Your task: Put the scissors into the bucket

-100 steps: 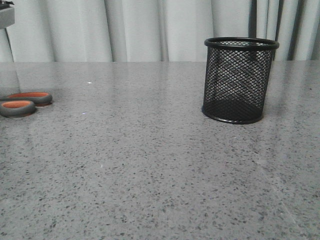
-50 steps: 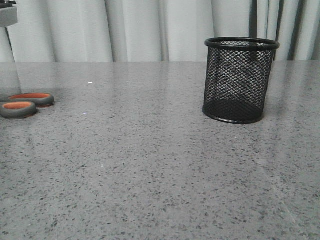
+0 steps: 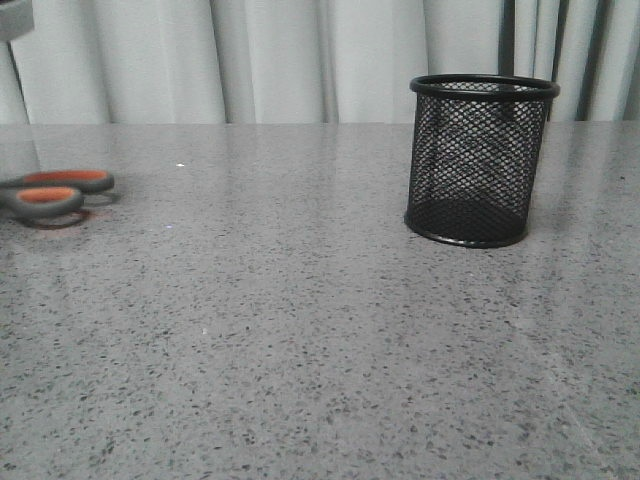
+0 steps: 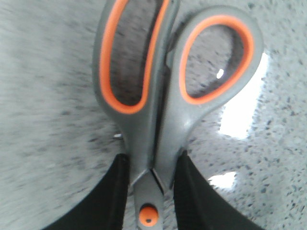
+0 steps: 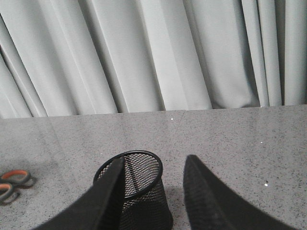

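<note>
The scissors (image 3: pixel 55 190) show only their grey, orange-lined handles at the far left of the front view, slightly above the table with a shadow beneath. In the left wrist view my left gripper (image 4: pixel 152 160) is shut on the scissors (image 4: pixel 158 120), with the black fingers (image 4: pixel 115 191) pressing both sides of the neck just above the orange pivot dot. The blades are hidden. The bucket (image 3: pixel 480 160), a black mesh cup, stands upright at the right. My right gripper (image 5: pixel 154 159) is open and empty, on the near side of the bucket (image 5: pixel 144 179), out of the front view. The scissors (image 5: pixel 12 182) lie far to its left.
The grey speckled table (image 3: pixel 300 330) stretches between the scissors and the bucket. Pale curtains (image 3: pixel 280 60) hang behind the table's far edge. A grey part (image 3: pixel 12 18) shows at the top left corner of the front view.
The scissors' handles have risen off the table and shifted slightly right; a shadow now lies under them. The bucket has not moved.
</note>
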{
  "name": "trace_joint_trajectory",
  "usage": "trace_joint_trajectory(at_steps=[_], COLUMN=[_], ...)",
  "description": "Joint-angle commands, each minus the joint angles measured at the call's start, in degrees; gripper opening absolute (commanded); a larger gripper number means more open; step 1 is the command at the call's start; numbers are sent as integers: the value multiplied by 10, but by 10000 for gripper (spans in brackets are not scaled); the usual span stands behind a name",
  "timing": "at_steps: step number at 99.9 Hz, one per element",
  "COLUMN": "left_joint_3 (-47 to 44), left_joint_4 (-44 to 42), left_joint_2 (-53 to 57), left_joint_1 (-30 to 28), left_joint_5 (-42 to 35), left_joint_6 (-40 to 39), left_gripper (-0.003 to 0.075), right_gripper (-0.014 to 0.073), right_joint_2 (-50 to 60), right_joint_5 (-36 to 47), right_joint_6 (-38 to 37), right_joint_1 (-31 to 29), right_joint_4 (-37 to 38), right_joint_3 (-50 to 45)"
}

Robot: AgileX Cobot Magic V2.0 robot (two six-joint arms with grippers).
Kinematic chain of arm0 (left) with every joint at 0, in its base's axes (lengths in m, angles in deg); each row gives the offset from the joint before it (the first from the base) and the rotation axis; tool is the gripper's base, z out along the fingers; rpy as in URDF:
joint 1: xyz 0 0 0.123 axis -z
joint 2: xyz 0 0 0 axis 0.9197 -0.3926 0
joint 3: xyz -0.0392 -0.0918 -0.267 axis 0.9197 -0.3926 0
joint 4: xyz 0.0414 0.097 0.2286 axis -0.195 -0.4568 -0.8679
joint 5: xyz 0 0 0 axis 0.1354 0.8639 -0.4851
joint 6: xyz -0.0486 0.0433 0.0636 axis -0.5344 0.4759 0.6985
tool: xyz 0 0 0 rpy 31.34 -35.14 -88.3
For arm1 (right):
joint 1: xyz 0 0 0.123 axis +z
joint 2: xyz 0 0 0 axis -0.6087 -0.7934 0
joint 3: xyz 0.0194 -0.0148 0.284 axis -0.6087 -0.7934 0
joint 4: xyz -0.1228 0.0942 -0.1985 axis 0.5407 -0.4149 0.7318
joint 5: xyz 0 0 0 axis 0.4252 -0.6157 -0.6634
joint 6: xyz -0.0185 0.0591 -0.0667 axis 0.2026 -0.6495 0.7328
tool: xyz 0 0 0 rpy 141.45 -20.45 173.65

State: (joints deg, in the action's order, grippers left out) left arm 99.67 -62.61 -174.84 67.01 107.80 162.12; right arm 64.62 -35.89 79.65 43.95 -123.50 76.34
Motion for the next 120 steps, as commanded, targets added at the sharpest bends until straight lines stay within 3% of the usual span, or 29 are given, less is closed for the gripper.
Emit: trace_joint_trajectory(at_steps=[1, 28, 41, 65, 72, 89, 103, 120], left_joint_3=[15, 15, 15, 15, 15, 15, 15, 15], left_joint_4=[34, 90, 102, 104, 95, 85, 85, 85], left_joint_2=[56, 140, 178, 209, 214, 230, 244, 260], left_joint_1=[3, 30, 87, 236, 272, 329, 358, 375], left_joint_5=[-22, -101, -153, -231, -257, -305, -331, -347], left_joint_6=[-8, -8, -8, -8, -8, -8, -8, -8], left_gripper=[-21, -21, -20, -21, -20, -20, -21, -20], right_gripper=[260, 260, 260, 263, 305, 499, 511, 511], right_joint_2=[-8, -8, -26, -138, -169, -227, -257, -286], right_joint_5=[34, -12, -64, -170, -173, -174, -176, -174], right_joint_6=[3, 3, 3, 4, 4, 4, 4, 4], right_joint_1=[2, 10, 36, 114, 134, 162, 163, 163], right_joint_4=[-3, -17, -66, -74, -74, -100, -157, -168], right_joint_3=[22, 55, 107, 226, 255, 306, 323, 337])
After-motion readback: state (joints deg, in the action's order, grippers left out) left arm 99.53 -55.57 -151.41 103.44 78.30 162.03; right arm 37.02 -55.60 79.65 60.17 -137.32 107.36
